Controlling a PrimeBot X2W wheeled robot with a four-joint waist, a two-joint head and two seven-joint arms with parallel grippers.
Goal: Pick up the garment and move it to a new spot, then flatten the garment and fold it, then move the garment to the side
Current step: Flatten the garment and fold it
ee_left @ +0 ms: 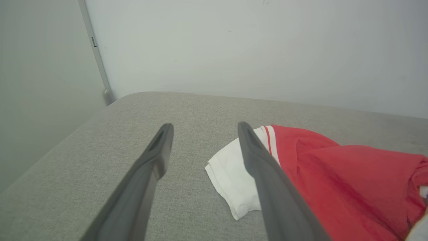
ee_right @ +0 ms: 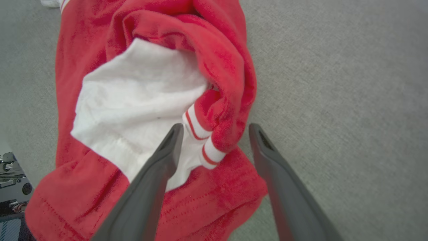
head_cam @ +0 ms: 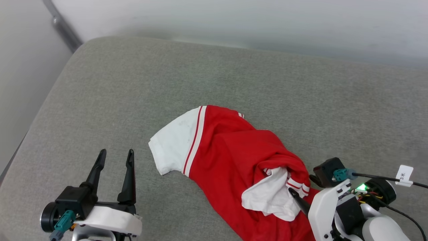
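Start at the right gripper (ee_right: 215, 127): jaws spread wide, straddling the bunched striped cuff (ee_right: 200, 137) of the jersey (head_cam: 227, 157), nothing pinched yet. Over on the left gripper (head_cam: 116, 153), the jaws are just as wide, poised above bare grey cushion (head_cam: 100, 83) near the white sleeve (ee_left: 230, 180). The jersey lies crumpled at the near right of the cushion, one sleeve splayed left, the other tucked among red folds. It looks light, soft and floppy, likely to sag when lifted. The thicker cuff or a sleeve hem seems the surest hold. Count: one jersey, two grippers.
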